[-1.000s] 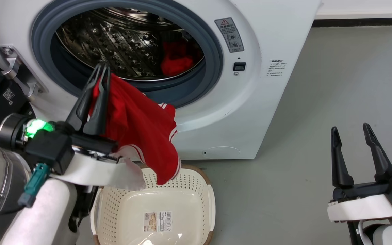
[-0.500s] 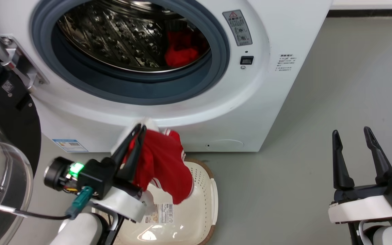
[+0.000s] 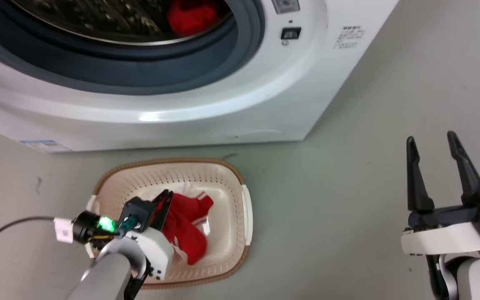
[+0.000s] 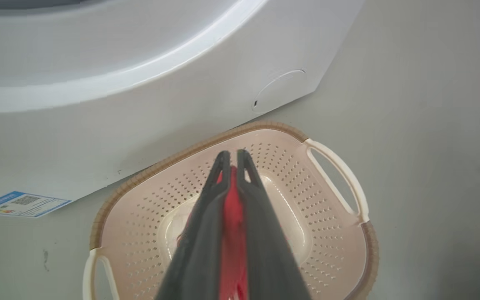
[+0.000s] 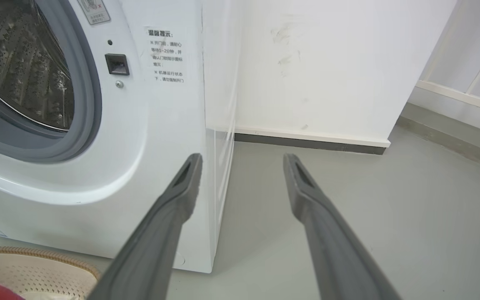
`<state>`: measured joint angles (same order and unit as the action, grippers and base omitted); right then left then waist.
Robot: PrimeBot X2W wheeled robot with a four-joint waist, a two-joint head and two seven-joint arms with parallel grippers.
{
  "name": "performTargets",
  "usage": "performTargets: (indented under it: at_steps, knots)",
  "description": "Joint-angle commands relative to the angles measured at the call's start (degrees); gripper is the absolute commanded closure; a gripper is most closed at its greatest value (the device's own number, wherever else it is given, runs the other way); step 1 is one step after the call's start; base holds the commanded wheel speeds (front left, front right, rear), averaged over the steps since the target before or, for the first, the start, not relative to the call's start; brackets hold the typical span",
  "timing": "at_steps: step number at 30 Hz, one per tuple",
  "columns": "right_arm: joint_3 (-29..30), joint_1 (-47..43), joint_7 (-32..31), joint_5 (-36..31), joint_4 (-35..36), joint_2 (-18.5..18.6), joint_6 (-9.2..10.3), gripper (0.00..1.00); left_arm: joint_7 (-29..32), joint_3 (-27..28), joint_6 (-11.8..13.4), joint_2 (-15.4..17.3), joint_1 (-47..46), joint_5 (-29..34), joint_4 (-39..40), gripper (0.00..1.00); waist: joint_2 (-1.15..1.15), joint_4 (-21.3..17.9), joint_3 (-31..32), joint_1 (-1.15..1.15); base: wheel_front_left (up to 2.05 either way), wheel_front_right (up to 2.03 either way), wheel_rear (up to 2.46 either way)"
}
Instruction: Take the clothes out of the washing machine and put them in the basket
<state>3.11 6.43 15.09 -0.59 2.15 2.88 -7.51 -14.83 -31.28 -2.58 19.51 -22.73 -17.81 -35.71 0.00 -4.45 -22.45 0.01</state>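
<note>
- My left claw point(image 3: 166, 195) is pinched tight on a red garment point(image 3: 186, 233), above the basket point(image 3: 246, 208), with the cloth trailing beneath it
- More red clothes point(image 3: 190, 17) lie in the washing machine point(image 3: 223, 108), up ahead of that claw
- My right claw point(image 3: 430, 139) gapes wide, empty

The smooth grey-green floor point(image 3: 348, 200) carries the white washing machine point(image 3: 231, 108), whose base meets it in a straight edge. The basket point(image 3: 173, 161) stands on the floor just in front of the washing machine, below its porthole, with a narrow strip of floor showing between them. Past the washing machine's right side the floor runs to a dark skirting strip point(image 5: 306, 144) under a white wall point(image 5: 327, 62).
</note>
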Motion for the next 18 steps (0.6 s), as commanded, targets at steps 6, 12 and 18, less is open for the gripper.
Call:
performTargets:
  at_steps: [6,12,18]
  knots:
    - [-0.2,2.6,0.1,-0.1,2.5,0.0,0.04,0.0,-0.4,0.2,-1.8,-1.5,-8.4,2.7,-8.3,1.0,0.0,-4.0,-11.4,-0.01,0.0,0.0,0.0]
    - [-0.2,4.1,0.1,0.8,3.7,0.0,0.04,0.0,-0.4,0.9,-2.6,-1.4,-13.9,4.7,-14.1,1.0,0.0,-5.5,-17.8,-0.01,0.0,0.0,0.0]
    - [-0.6,5.0,0.1,1.8,4.0,0.0,0.04,0.0,-0.4,1.2,-3.3,-1.1,-16.9,5.7,-19.6,1.0,0.0,-7.0,-21.9,-0.01,0.0,0.0,0.0]
